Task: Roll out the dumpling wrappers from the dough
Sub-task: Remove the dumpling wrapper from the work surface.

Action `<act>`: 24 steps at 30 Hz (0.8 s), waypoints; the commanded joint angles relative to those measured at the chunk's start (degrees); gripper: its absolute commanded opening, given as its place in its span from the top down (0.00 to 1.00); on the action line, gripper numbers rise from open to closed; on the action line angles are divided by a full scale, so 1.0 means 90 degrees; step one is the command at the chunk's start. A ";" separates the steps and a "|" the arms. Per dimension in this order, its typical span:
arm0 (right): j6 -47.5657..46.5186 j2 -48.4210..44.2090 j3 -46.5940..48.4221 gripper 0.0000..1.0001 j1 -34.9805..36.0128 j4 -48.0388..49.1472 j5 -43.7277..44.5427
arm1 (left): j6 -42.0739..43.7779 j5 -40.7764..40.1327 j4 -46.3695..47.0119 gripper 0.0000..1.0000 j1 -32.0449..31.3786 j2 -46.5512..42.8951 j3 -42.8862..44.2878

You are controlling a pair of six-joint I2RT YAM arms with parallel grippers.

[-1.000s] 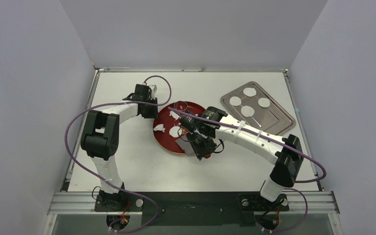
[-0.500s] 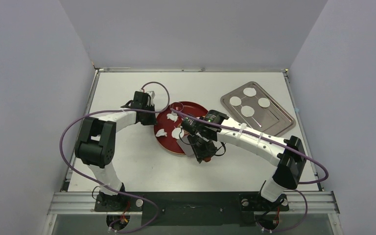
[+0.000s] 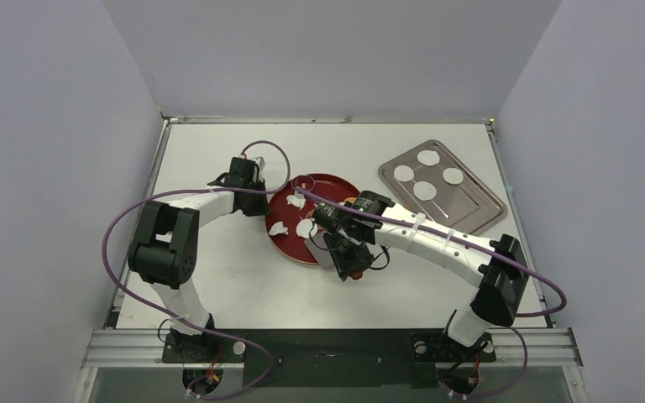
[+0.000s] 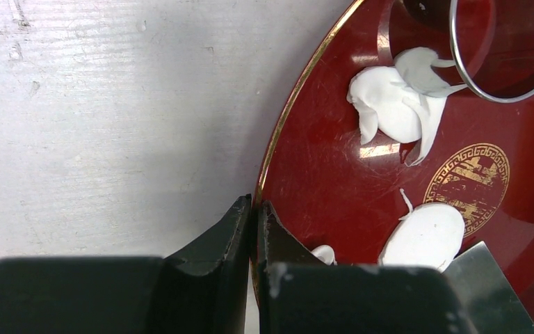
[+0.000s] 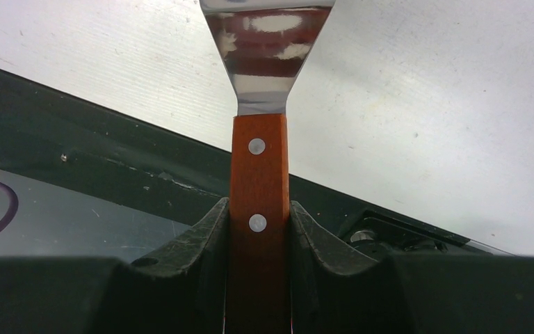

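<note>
Left hand [image 4: 254, 209] closes at plate [image 4: 320, 167]
Spread a second ago, it now presses together at the left rim; right hand [image 5: 259, 207] pinches spatula [image 5: 259, 160].

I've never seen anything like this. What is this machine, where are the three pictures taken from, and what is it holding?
These are two robot arms bolted to a table, each ending in a two-finger gripper. The wide picture looks down from above; the other two come from cameras on the wrists. The left gripper is closed at the rim of a red plate, apparently pinching it. On the plate lie white dough scraps and a metal ring. The right gripper holds a spatula by its wooden handle. On a metal tray sit four round wrappers.
</note>
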 commanded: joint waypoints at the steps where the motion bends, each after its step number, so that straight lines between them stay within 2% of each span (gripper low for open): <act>1: 0.0048 -0.0091 -0.0027 1.00 -0.0075 0.0405 0.0281 | -0.0217 0.0162 0.0016 1.00 -0.0098 -0.0280 -0.0037; 8: -0.0023 0.0007 0.0173 1.00 -0.0248 0.0457 0.0483 | -0.0178 0.0145 0.0015 1.00 -0.0114 -0.0274 -0.0039; 17: 0.0000 -0.0015 0.0330 1.00 -0.0464 0.0429 0.1194 | -0.0152 0.0136 0.0025 1.00 -0.0115 -0.0282 -0.0050; 24: -0.0011 -0.0050 0.0327 1.00 -0.0488 0.0354 0.1256 | -0.0162 0.0146 0.0047 1.00 -0.0109 -0.0302 -0.0063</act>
